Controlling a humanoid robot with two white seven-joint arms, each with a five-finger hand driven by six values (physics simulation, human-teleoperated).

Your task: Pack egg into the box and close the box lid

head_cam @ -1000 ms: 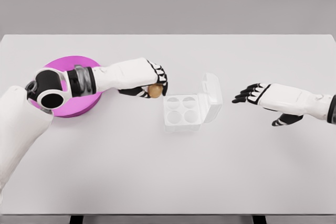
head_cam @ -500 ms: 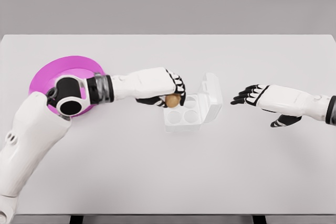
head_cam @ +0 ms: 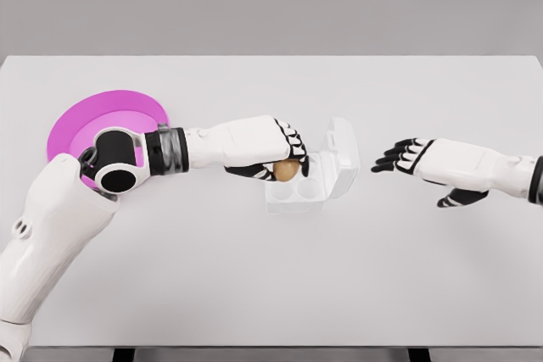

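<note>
A clear plastic egg box (head_cam: 307, 193) lies at the table's middle, its lid (head_cam: 341, 155) standing open on the right side. My left hand (head_cam: 280, 158) reaches in from the left and is shut on a brown egg (head_cam: 287, 170), which hangs over the box's rear left cup. The hand hides that corner of the box. My right hand (head_cam: 401, 156) hovers to the right of the lid, fingers spread, holding nothing, a short gap away from it.
A round magenta bowl (head_cam: 97, 120) sits at the left of the white table (head_cam: 271, 277), partly behind my left forearm and elbow. The table's front edge runs along the bottom of the view.
My left hand carried the egg rightward from just off the box's rear left corner to over the box's rear left cup. The right hand edged slightly left.
</note>
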